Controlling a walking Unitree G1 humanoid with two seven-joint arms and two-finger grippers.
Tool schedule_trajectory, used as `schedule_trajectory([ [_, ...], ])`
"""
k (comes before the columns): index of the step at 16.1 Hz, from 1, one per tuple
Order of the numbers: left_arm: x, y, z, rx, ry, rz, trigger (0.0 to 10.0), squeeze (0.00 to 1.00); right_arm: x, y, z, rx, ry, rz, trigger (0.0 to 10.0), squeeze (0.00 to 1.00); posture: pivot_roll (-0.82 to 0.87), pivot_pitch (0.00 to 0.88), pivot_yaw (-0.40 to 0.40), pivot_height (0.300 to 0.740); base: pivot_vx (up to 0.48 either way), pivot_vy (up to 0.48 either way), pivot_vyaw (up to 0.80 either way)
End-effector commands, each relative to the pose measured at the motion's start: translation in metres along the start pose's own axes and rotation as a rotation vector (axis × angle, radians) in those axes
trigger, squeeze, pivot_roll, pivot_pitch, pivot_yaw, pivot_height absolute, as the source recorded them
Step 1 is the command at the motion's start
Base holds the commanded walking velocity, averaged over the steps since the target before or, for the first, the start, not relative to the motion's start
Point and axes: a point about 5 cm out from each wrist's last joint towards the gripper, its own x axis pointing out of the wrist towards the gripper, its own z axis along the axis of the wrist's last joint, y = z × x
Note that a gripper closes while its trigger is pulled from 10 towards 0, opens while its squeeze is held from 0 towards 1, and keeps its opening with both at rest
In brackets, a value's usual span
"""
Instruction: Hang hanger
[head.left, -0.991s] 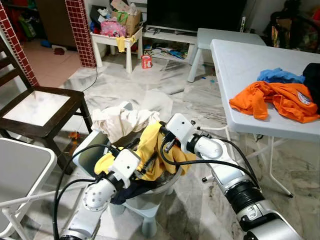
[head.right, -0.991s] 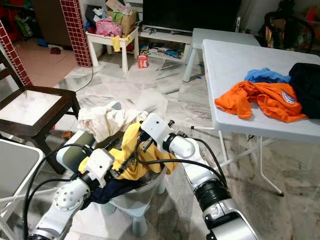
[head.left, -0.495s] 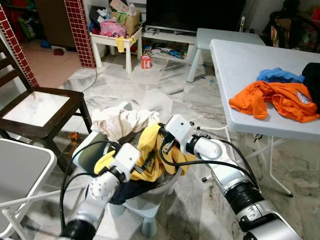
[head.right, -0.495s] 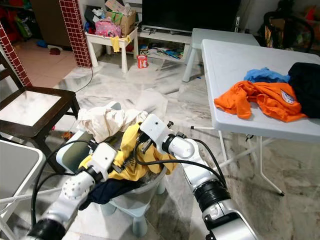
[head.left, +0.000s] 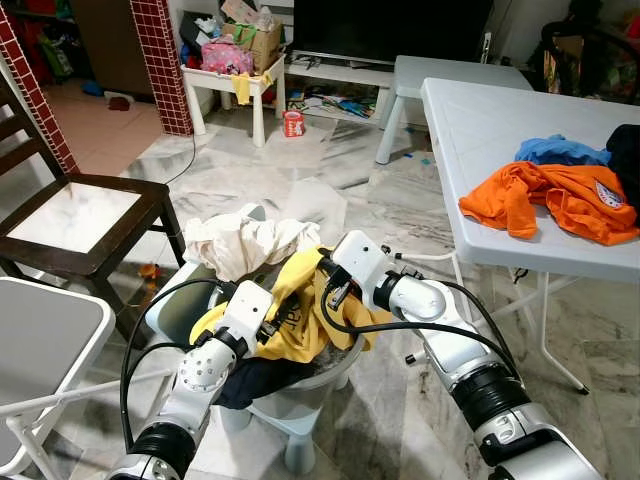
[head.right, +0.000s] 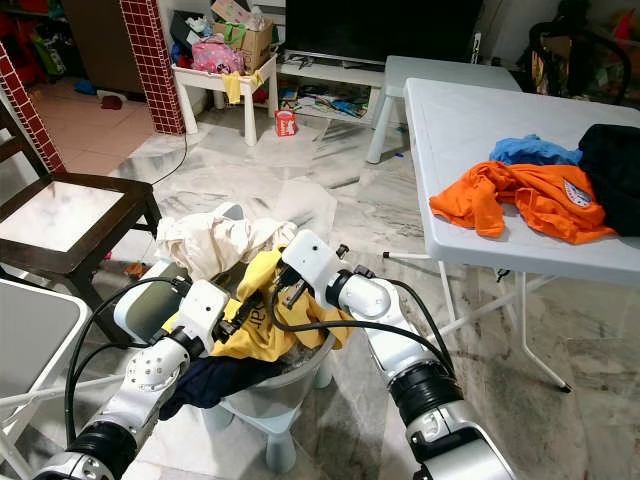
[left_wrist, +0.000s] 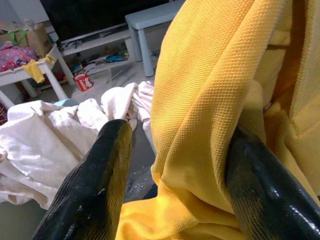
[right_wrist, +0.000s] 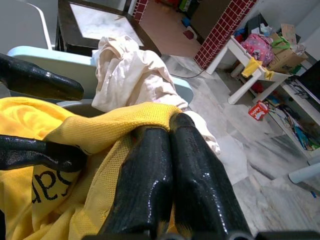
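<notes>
The right gripper (right_wrist: 165, 145) was pinched tight on the top edge of the yellow shirt (head.left: 300, 310), its two black fingers pressed together with the cloth caught between them. It held the same spot it had a second before. The left gripper (left_wrist: 175, 165) had moved. A second ago it sat a little higher over the basket (head.left: 330, 375); now it had come down and sideways a little, close to the right gripper. Its fingers (left_wrist: 95, 185) were wide apart, with a fold of the yellow shirt lying between them, not squeezed. Just past the left gripper lay a crumpled white cloth (head.left: 245, 243), draped over the far side of the basket. A dark blue garment (head.left: 255, 378) hung out of the basket below the left gripper. I could not make out a hanger anywhere. Well off to the right gripper's side, an orange shirt (head.left: 545, 200) lay on a white table (head.left: 480, 120).
</notes>
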Motion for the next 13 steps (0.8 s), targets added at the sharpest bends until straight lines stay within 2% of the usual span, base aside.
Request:
schedule_trajectory([
  [1, 0.003, 0.001, 0.005, -0.011, -0.027, -0.007, 0.0, 0.0, 0.0, 0.0, 0.005, -0.004, -0.018, 0.015, 10.0, 0.0, 0.0, 0.0, -0.028, 0.74, 0.0, 0.0, 0.0],
  [4, 0.004, 0.001, 0.008, -0.021, -0.05, -0.009, 0.0, 0.0, 0.0, 0.004, 0.004, -0.001, -0.014, 0.039, 10.0, 0.0, 0.01, 0.0, -0.031, 0.74, 0.0, 0.0, 0.0],
  [7, 0.009, 0.004, 0.016, -0.075, -0.093, 0.003, 0.0, 0.0, 0.0, 0.007, 0.0, 0.001, 0.0, 0.066, 10.0, 0.0, 0.01, 0.0, -0.032, 0.74, 0.0, 0.0, 0.0],
  [9, 0.013, 0.006, 0.025, -0.158, -0.134, 0.017, 0.0, 0.0, 0.0, 0.007, 0.0, -0.005, 0.006, 0.082, 10.0, 0.0, 0.01, 0.0, -0.033, 0.74, 0.0, 0.0, 0.0],
  [11, 0.015, 0.007, 0.028, -0.206, -0.152, 0.023, 0.0, 0.0, -0.001, 0.007, -0.002, -0.025, 0.015, 0.084, 10.0, 0.0, 0.01, 0.0, -0.036, 0.74, 0.0, 0.0, 0.0],
  [13, 0.017, 0.011, 0.035, -0.318, -0.185, 0.043, 0.0, 0.0, -0.004, 0.002, -0.007, -0.068, 0.043, 0.08, 10.0, 0.0, 0.01, 0.0, -0.037, 0.74, 0.0, 0.0, 0.0],
])
